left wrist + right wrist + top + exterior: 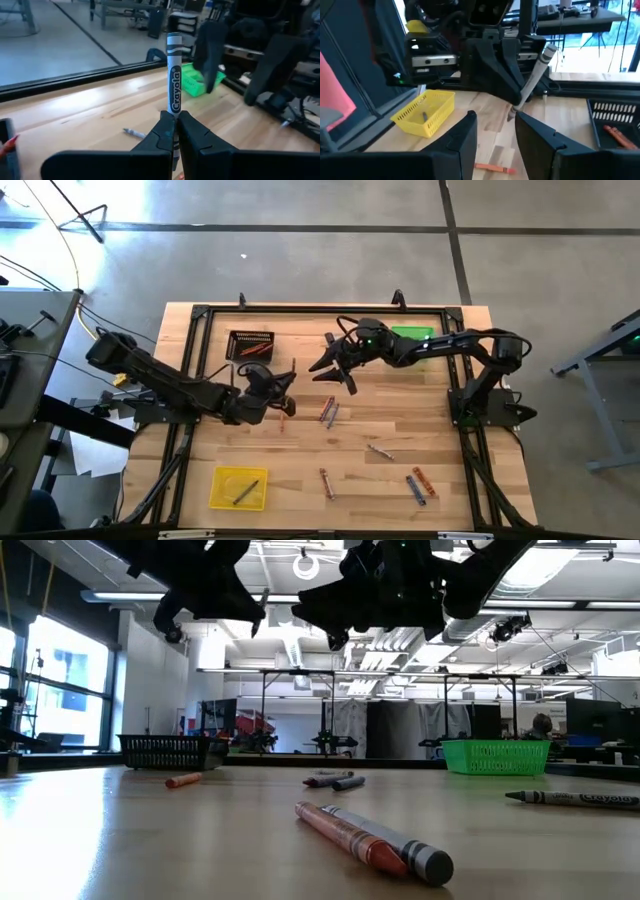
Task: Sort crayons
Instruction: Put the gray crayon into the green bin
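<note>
My left gripper [283, 395] is above the table's middle left, shut on a grey crayon [173, 75] that sticks up past its fingertips. My right gripper [335, 375] is open and hangs a short way to the right of it, facing it and touching nothing. In the right wrist view its gripper [495, 130] points at the held crayon [535, 80]. Loose crayons lie flat on the wood: a red and grey pair [327, 411], a grey one [378, 450], an orange one [326, 482], and a blue and orange pair [419, 485]. My left gripper pinches the grey crayon's lower part [173, 117] between its two fingers. The crayon stands across the fingers. Most of its length stands out above the fingertips, with its flat end [173, 37] free. It is lifted clear of the table and tilted up toward the far side.
A black tray [250, 343] with orange crayons sits at the far left. A green tray [412, 338] is at the far right, under the right arm. A yellow tray [240, 487] near the front left holds a grey crayon. A small orange crayon [281, 420] lies under my left gripper.
</note>
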Controlling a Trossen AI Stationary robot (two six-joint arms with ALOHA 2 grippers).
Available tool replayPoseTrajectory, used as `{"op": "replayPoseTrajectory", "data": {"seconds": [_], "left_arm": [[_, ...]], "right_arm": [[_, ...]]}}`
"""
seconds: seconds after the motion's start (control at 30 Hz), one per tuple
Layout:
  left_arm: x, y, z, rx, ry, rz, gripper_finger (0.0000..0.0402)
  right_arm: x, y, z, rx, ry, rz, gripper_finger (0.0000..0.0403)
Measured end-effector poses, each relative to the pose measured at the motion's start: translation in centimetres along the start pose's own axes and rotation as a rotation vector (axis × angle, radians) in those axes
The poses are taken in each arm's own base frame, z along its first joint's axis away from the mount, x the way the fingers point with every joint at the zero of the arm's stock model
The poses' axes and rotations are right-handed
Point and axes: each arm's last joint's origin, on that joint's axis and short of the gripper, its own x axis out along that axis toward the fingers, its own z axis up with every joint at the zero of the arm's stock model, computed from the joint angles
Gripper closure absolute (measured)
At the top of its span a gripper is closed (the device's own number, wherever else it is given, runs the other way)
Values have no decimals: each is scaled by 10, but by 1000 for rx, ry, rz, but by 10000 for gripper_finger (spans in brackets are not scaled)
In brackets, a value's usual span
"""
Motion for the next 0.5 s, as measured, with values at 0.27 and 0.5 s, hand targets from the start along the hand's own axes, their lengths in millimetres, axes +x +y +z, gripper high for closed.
{"op": "replayPoseTrajectory", "data": {"seconds": [0.27,0.5], "left_arm": [[10,-17,-9,52,-60,-49,401],[8,-21,-10,53,-71,-76,401]], "right_arm": [[9,13,1,-18,-12,32,275],[9,12,2,-21,-20,-17,275]]}}
